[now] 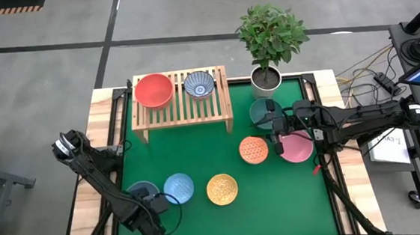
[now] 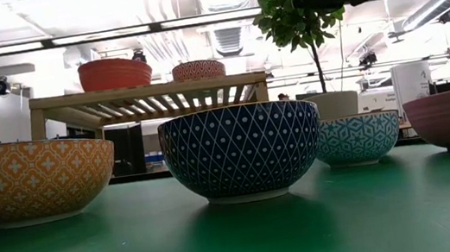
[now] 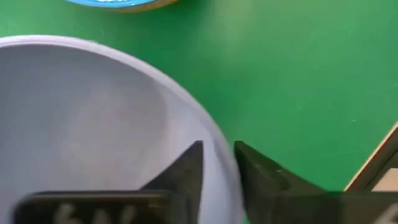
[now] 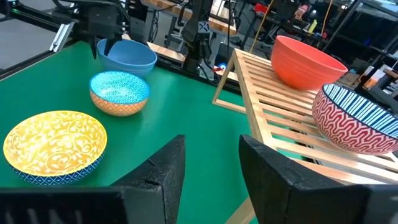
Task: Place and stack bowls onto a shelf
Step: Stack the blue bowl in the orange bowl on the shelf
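Observation:
My left gripper [image 1: 151, 198] is at the near left of the table, shut on the grey-blue bowl [image 1: 140, 190]. Next to that bowl the light-blue bowl [image 1: 179, 187] and the yellow bowl [image 1: 222, 188] rest on the green mat. My right gripper [image 1: 278, 144] hangs open above the mat between the orange bowl [image 1: 253, 149], the pink bowl [image 1: 298, 149] and the teal bowl [image 1: 263, 114], touching none. The wooden shelf [image 1: 182, 111] at the far side carries the red bowl [image 1: 153, 90] and a bowl with a blue-striped inside [image 1: 199, 84]. My left gripper holds the grey-blue bowl by its rim [image 3: 219, 163], at the side toward the table's near right. One finger [image 3: 186, 168] is inside the bowl and the other finger [image 3: 261, 174] outside, coming from above. Whether the bowl's base is on the mat cannot be told.
A white pot [image 1: 266, 81] with a leafy plant stands at the far edge, right of the shelf. The mat's middle [image 1: 198, 152] in front of the shelf is bare. In the low view the yellow bowl's dark blue outside [image 2: 241, 150] fills the centre.

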Robot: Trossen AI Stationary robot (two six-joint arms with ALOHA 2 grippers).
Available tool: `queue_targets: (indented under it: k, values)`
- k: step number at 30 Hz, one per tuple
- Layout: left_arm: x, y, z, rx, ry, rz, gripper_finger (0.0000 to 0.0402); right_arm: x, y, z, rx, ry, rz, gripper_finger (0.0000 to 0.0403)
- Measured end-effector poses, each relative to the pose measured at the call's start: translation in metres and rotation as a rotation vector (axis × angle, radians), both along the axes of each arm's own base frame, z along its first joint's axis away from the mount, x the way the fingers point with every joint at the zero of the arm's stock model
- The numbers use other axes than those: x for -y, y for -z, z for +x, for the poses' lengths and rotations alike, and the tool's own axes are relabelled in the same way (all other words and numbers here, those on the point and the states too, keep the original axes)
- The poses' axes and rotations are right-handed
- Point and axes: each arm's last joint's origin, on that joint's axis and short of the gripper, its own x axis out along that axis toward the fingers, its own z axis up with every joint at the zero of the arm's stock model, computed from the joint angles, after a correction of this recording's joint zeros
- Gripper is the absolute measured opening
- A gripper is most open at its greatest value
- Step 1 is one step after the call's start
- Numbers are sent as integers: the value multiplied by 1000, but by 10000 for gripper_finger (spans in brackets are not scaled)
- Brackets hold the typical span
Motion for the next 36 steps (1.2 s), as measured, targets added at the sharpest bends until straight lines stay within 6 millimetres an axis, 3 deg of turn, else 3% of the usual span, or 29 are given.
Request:
queue_targets:
  k: [3, 8, 14, 20, 23, 26, 31, 36]
  values:
    - [3, -6, 2, 3, -1, -17, 11, 0, 0, 0, 0, 0, -1, 139]
    - [7, -28, 3, -26, -23, -24, 2, 0, 0, 0, 0, 0, -2, 139]
    - [10, -77, 7, -19, -28, -18, 1, 0, 0, 0, 0, 0, 0, 139]
    - [-3, -128, 19, 209, -2, 133, 1, 0, 0, 0, 0, 0, 0, 139]
    - [-16, -147, 31, 327, 59, 254, 0, 0, 0, 0, 0, 0, 0, 139]
    - [-37, -158, 45, 338, 147, 336, 0, 0, 0, 0, -2, 0, 0, 139]
    - [-82, -179, 63, 261, 309, 439, 0, 0, 1, 0, -3, 0, 0, 139]
    - [-131, -213, 63, 312, 382, 504, 0, 0, 1, 0, -3, 0, 0, 139]
